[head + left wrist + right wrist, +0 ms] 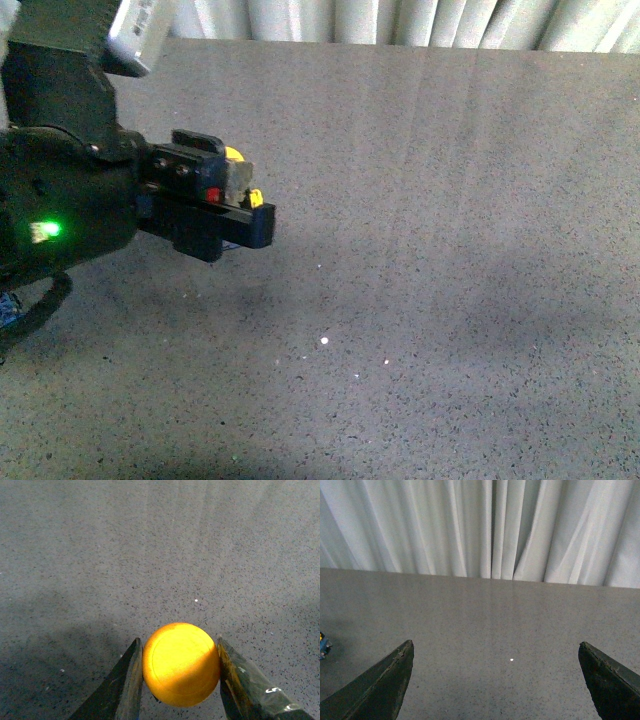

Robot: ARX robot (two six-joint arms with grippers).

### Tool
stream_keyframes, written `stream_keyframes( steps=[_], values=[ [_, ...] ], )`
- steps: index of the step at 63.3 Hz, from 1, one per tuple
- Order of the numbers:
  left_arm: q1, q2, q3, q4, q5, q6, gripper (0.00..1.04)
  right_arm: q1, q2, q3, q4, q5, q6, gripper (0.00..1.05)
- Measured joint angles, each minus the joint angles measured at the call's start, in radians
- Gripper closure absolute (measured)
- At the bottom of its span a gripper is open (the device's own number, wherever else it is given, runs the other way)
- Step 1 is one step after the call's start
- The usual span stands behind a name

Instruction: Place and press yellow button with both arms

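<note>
My left gripper [240,195] reaches in from the left of the front view, held above the grey table and shut on the yellow button [233,155]. The button's yellow side tab [256,198] and a red mark show between the black fingers. In the left wrist view the round yellow cap [181,664] fills the gap of the left gripper [178,640], and both fingers [131,672] touch its sides. My right gripper [495,644] is open, with only bare table between its fingers [390,680]. The right arm does not appear in the front view.
The speckled grey tabletop [430,250] runs back to a white curtain [400,20], also seen as the curtain [490,525] in the right wrist view. A small blue and yellow thing [323,645] sits at that picture's edge.
</note>
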Motion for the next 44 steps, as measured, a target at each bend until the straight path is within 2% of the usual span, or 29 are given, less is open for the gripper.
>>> stream_keyframes(
  steps=[44],
  values=[
    [-0.030,0.260,0.121,0.090,-0.011,0.013,0.71,0.000,0.000,0.000,0.000,0.000,0.000,0.09]
  ],
)
